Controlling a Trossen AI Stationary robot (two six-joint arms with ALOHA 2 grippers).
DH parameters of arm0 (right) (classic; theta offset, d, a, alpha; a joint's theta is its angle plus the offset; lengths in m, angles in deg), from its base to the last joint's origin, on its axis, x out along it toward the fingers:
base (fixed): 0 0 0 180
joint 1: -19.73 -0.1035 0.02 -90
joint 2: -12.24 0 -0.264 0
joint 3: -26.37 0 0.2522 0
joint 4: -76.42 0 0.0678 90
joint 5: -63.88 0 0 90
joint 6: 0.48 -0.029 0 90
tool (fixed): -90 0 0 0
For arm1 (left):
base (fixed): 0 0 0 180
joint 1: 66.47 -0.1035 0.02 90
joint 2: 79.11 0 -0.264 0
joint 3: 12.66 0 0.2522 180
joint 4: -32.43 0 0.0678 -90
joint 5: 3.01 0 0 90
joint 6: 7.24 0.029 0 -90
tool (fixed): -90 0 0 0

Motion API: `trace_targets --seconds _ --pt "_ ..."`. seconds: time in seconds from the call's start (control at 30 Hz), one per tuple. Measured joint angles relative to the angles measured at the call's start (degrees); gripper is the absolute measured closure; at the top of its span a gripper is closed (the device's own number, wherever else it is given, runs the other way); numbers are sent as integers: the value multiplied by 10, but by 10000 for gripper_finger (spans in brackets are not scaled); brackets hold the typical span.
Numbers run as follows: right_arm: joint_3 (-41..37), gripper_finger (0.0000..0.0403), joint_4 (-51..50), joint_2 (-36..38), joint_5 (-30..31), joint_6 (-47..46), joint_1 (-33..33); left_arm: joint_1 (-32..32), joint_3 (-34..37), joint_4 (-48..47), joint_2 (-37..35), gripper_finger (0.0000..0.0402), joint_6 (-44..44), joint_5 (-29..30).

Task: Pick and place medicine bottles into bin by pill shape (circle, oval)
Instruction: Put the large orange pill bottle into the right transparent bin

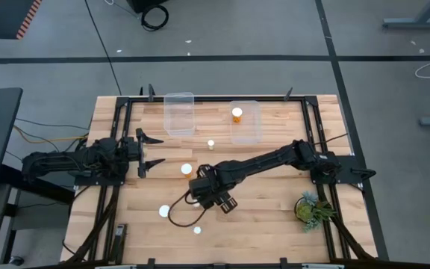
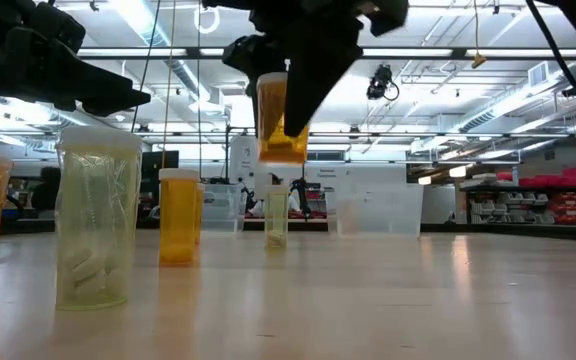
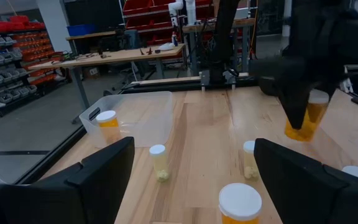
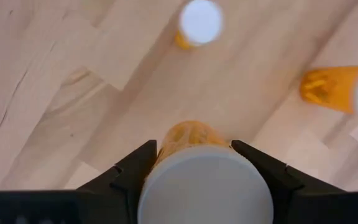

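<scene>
My right gripper (image 1: 221, 197) hangs over the middle of the table, shut on an amber medicine bottle (image 2: 281, 122) with a white cap (image 4: 204, 186). That bottle is hidden under the gripper in the high view. Other white-capped bottles stand upright on their bases on the wood: one (image 1: 210, 143) near the bins, one (image 1: 186, 169) beside the gripper, two (image 1: 164, 211) (image 1: 197, 229) nearer the front edge. One more bottle (image 1: 237, 114) stands in the right clear bin (image 1: 254, 128). My left gripper (image 1: 159, 151) waits open at the table's left. My right gripper pinches the bottle's cap end (image 4: 157, 180) between its two fingers, one on either side. The fingers (image 2: 308, 95) come from above, pointing down along the bottle's upper wall. The bottle hangs upright below them, its base (image 2: 281, 155) lifted well clear of the table.
Two clear bins (image 1: 179, 123) (image 1: 254, 128) stand side by side at the table's far edge. A small green plant (image 1: 312, 209) sits at the right front. A dark cable (image 1: 179, 218) loops down from the right gripper's wrist. Bare wood lies between the gripper and the bins.
</scene>
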Motion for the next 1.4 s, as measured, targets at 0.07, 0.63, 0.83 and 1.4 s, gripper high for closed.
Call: trace_targets --seconds 0.07,0.63,0.83,1.4 --pt "14 196 -14 0 0 -7 7 0 0 0 0 60 0 0" --pt "113 195 -99 1 0 -33 85 0 0 0 0 60 0 0" --pt "113 195 -108 10 -3 -34 123 0 0 0 0 60 0 0" --pt "112 195 -122 68 -20 -72 264 0 0 1 0 60 0 0"
